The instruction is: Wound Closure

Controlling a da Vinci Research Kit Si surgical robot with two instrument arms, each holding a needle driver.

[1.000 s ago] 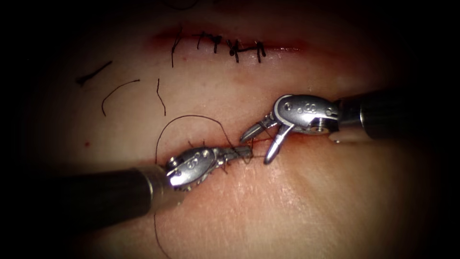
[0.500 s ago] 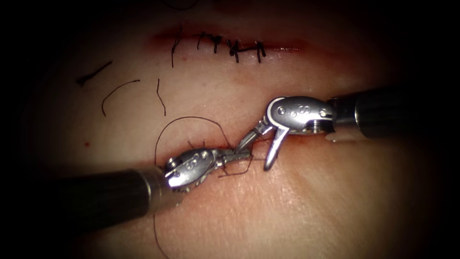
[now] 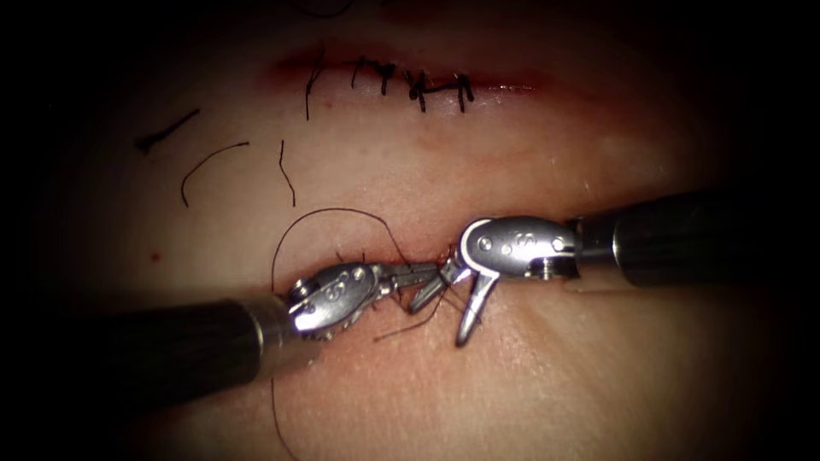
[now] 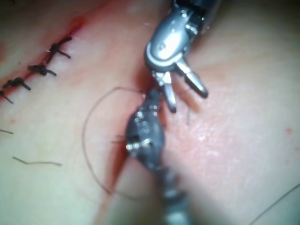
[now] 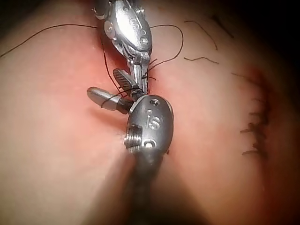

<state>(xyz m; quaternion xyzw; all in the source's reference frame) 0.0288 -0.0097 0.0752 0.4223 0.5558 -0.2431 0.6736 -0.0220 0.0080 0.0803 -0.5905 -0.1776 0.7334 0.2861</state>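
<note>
The left tool (image 3: 430, 274) lies along the lower cut (image 3: 401, 256) in the tissue. Its jaws are shut on the dark thread (image 3: 329, 210) at the cut's edge. From there the thread arcs up and left, then drops past the left shaft. A short tail (image 3: 408, 324) lies just below the cut. The right tool (image 3: 441, 321) comes in from the right with its jaws wide open, one jaw right beside the left tool's tip. In the right wrist view thread crosses the right tool's (image 5: 110, 89) open jaws, with the left tool (image 5: 138, 75) just beyond. I see no needle.
A second cut (image 3: 410, 84) at the back is closed with several dark stitches. Three cut ends of thread (image 3: 209, 164) lie on the tissue to the left. Red fluid lines both cuts. The left wrist view has both tools, left (image 4: 154, 97) and right (image 4: 187, 99), meeting over the cut.
The right tool has moved left and down, its open jaws now reaching the left tool's tip. The thread tail has swung out below the cut. The left tool has shifted only slightly left.
</note>
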